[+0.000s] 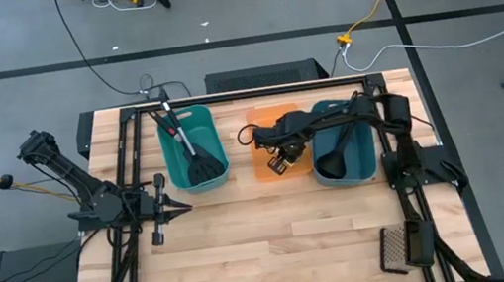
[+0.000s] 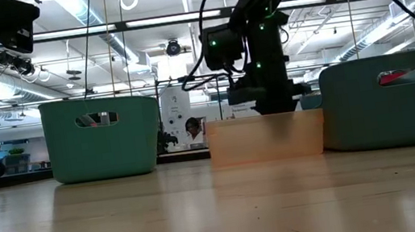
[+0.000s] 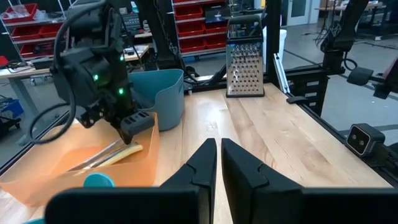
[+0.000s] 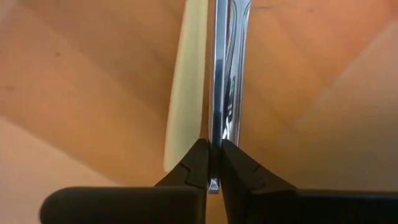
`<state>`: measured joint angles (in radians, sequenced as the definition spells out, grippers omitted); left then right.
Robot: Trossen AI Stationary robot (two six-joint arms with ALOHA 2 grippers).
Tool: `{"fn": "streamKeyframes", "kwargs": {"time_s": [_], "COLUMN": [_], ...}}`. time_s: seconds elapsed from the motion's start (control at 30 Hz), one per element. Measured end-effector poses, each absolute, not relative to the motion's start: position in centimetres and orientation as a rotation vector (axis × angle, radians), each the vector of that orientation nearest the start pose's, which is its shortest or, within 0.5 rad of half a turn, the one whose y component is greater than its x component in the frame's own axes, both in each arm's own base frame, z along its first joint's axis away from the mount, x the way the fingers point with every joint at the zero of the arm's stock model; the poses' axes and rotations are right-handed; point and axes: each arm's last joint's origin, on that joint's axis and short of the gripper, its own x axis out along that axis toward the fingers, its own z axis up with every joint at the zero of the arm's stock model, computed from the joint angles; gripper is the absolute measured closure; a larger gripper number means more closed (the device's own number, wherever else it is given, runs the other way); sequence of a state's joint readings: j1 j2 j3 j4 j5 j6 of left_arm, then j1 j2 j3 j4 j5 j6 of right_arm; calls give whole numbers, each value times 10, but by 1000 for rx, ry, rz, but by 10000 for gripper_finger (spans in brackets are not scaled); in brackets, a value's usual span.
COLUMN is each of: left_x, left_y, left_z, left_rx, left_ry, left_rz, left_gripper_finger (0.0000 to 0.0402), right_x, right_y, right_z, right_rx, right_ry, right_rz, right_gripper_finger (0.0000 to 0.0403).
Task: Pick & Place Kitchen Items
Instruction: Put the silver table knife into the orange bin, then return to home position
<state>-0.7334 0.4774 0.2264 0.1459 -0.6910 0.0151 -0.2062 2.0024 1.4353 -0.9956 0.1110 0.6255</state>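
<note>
A silver knife (image 4: 219, 93) is pinched by the right claw (image 4: 213, 163) inside the orange tray (image 1: 264, 166). The left claw (image 3: 218, 163) is pressed together over the desk (image 1: 278, 247).

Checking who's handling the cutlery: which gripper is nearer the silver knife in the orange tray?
Right. The right gripper is down in the orange tray, shut on the silver knife. The left gripper waits over bare table, beyond the left teal tub.

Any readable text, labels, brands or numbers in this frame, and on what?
None can be read.
Teal tubs, orange tray, grater: no lettering shows.
Red bins on the shelves in the room behind: any labels are too small to read.
</note>
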Motion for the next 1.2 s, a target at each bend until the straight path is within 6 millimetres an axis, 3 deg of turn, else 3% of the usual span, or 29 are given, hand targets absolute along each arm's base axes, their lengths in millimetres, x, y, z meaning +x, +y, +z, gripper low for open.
{"fn": "streamKeyframes", "kwargs": {"time_s": [0.2, 0.77, 0.97, 1.1, 1.2], "left_x": [107, 107, 107, 107, 107], "left_y": [-71, -71, -71, -71, -71], "left_z": [212, 212, 212, 211, 211], "left_rx": [85, 88, 106, 118, 111], "left_ry": [80, 84, 86, 92, 92], "left_rz": [-43, -43, -43, -43, -19], "left_gripper_finger": [370, 370, 370, 370, 370], "right_x": [364, 363, 352, 337, 322], "right_y": [-84, -82, -73, -55, -27], "right_z": [157, 165, 214, 267, 312], "right_rx": [567, 493, 395, 216, 27], "right_ry": [1455, 1463, 1340, 1165, 963], "right_rz": [-712, -592, -572, -511, -443], "right_gripper_finger": [368, 313, 315, 328, 345]}}
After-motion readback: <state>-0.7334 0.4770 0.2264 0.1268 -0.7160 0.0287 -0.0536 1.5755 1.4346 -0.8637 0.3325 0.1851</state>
